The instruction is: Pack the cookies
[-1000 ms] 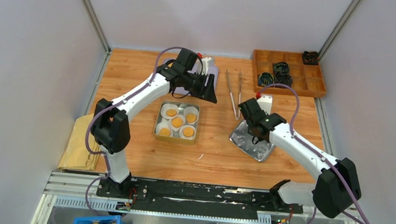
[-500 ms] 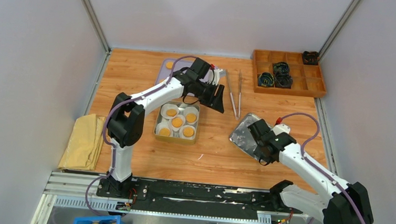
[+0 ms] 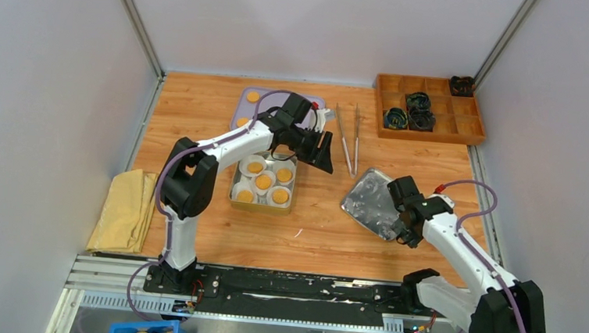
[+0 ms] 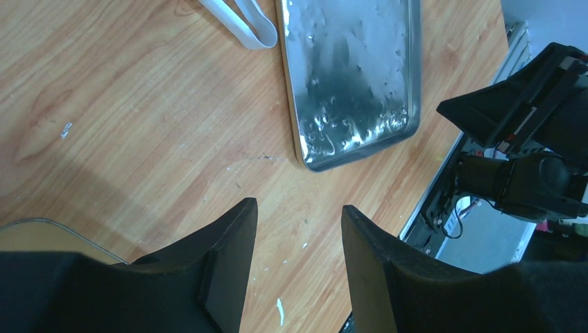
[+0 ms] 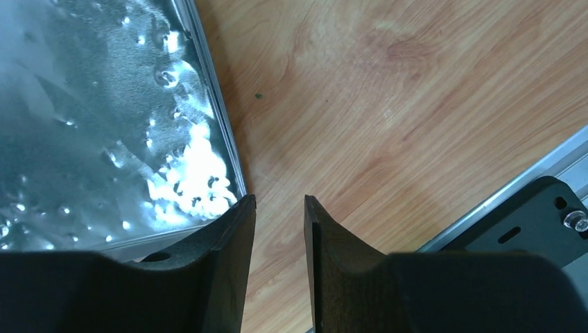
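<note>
Scratched wooden table (image 3: 201,113) shut in by plain grey walls, with metal posts rising from the far corners. Near the middle, an open tin (image 3: 234,184) holding five cookies (image 3: 264,182), each in a white paper cup (image 3: 245,161); two more cookies on a purple mat (image 3: 242,106) by the far edge. Right of the tin, a dimpled silver lid (image 3: 371,199) lying askew to the table's edges. Tongs (image 3: 346,139) between the mat and a wooden compartment box (image 3: 427,135) in the far right corner; folded yellow cloth (image 3: 124,209) at the left edge. Left gripper (image 4: 298,208) above bare wood just beside the tin's far right corner, jaws parted and empty. Right gripper (image 5: 279,201) at the lid's near right corner, jaws slightly parted, only wood between them
</note>
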`<state>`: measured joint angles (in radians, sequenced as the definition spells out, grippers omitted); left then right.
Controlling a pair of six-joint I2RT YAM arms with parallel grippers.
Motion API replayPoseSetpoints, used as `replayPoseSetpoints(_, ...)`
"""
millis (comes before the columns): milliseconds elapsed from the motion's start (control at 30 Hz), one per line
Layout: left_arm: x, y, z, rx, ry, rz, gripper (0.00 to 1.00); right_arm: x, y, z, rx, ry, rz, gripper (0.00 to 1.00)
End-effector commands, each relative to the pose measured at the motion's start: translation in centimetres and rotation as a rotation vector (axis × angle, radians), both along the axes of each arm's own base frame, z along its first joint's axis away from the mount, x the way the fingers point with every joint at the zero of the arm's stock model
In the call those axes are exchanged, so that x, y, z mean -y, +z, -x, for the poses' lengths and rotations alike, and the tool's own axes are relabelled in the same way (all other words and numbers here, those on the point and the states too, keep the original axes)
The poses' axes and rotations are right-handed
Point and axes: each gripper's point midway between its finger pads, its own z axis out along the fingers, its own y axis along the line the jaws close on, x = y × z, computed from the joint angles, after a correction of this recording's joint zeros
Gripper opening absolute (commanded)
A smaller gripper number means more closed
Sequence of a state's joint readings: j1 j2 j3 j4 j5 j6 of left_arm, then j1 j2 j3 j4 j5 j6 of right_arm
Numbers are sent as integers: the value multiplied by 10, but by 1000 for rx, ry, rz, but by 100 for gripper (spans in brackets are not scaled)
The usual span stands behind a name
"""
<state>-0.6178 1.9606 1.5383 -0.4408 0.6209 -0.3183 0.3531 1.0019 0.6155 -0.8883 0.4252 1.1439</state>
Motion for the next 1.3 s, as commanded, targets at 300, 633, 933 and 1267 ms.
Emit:
replayPoseSetpoints(300,-1,18,0,63,-10,7,54,2,-18,-15,-10,26,-8,32)
replayPoseSetpoints(633,2,13,0,46,-15,11,53,-1,-20,-22,-20,54,-14,33)
replayPoseSetpoints(933,0,7,-2,42,-8,-8,53,-8,-40,-24,-68,71,-35,7)
replayPoseSetpoints(1267,-2,10,-8,69,6,-25,53,-7,54,-47,210,174,-17,0)
